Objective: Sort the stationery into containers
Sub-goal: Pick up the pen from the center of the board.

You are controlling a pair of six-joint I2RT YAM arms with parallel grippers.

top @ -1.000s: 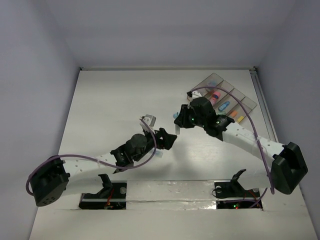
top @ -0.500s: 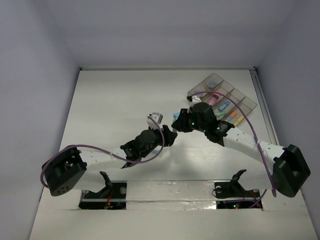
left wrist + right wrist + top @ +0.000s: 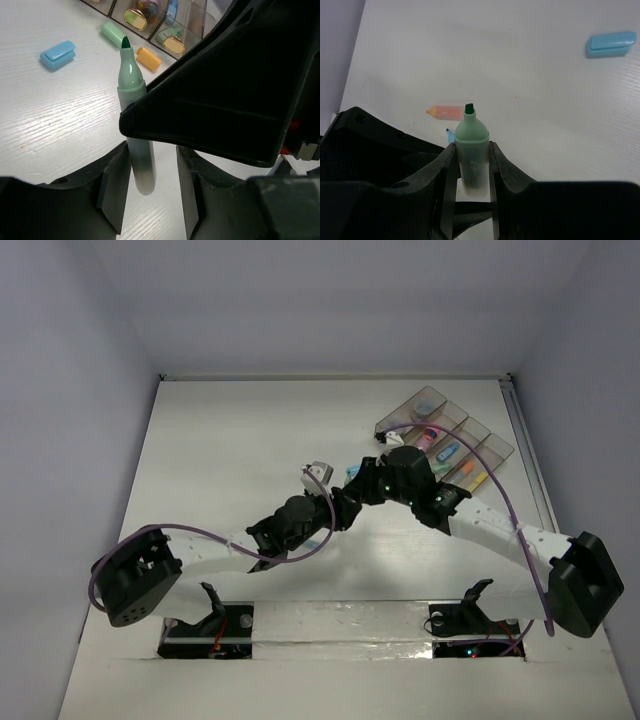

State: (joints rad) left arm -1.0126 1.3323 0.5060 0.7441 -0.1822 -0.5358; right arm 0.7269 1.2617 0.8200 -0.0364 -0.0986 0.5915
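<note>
- You had the right gripper (image 3: pixel 471 148) pinching a stubby pale green plastic marker (image 3: pixel 471 131) by its barrel, with the uncapped dark green tip pointing away from the wrist.
- You had the left gripper (image 3: pixel 151 156) at the marker's blunt rear end, one finger on each side. One finger looked to be against the barrel and a gap showed at the other, so I could not tell whether it was gripping.
- Both grippers met over the middle of the white table (image 3: pixel 230 440), near the smoky translucent four-compartment tray (image 3: pixel 412 405) but apart from it.
- The tray held pink, blue and orange markers in its long compartments.
- A flat blue cap (image 3: pixel 611 43), a pale green cap (image 3: pixel 114 34) and a short orange marker (image 3: pixel 445 112) lay loose on the table.
</note>
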